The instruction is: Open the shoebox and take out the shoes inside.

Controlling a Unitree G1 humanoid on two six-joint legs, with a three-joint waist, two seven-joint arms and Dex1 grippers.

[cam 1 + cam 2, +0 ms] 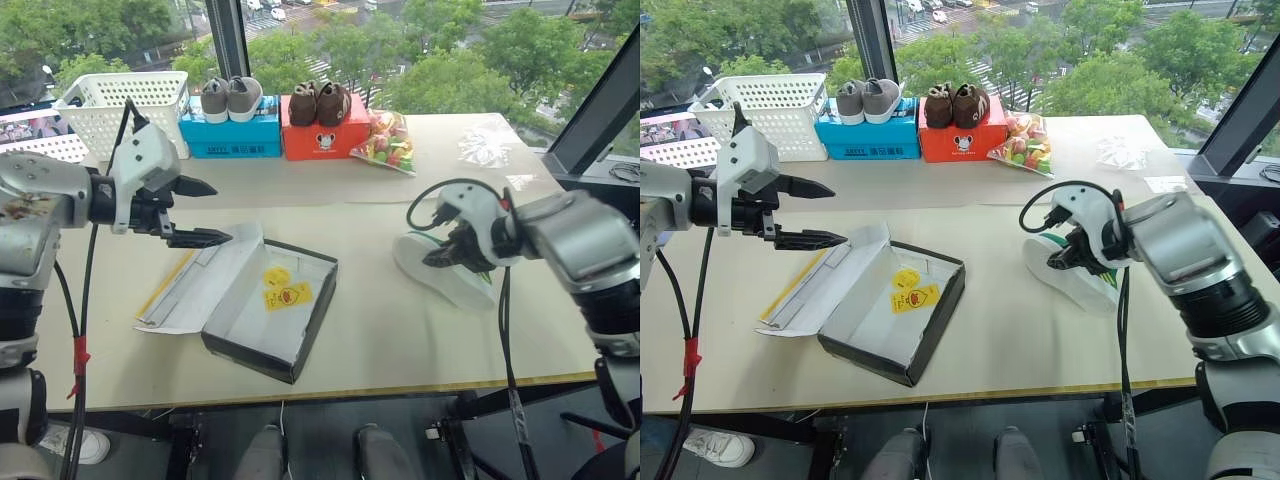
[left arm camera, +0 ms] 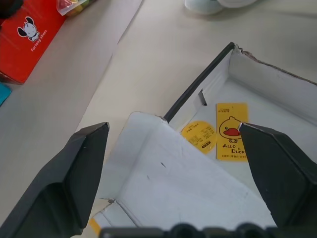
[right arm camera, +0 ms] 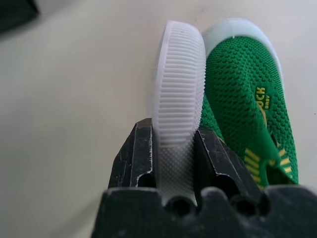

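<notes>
The shoebox [image 1: 252, 358] lies open on the left-middle of the table. It has black side walls and a white inside holding two yellow tags [image 1: 285, 290]. Its lid [image 1: 200, 285] is folded back flat to the left. My left gripper [image 1: 222, 212] hovers open above that lid, and its wrist view shows the lid's corner and the tags [image 2: 232, 131] between the spread fingers [image 2: 79, 168]. The shoes [image 1: 455, 285], white with green, are held above the table to the right of the box. My right gripper [image 3: 173, 134] is shut on the white ribbed edge [image 3: 178, 74] of one shoe, with the green, yellow-marked shoe [image 3: 242, 84] beside it.
Along the back edge stand a white basket [image 1: 125, 105], a blue box [image 1: 230, 138] with grey shoes on top, a red box [image 1: 322, 138] with brown shoes, a bag of colourful sweets [image 1: 385, 140] and a clear wrapper [image 1: 485, 145]. A dark window post [image 1: 600, 110] rises at the right.
</notes>
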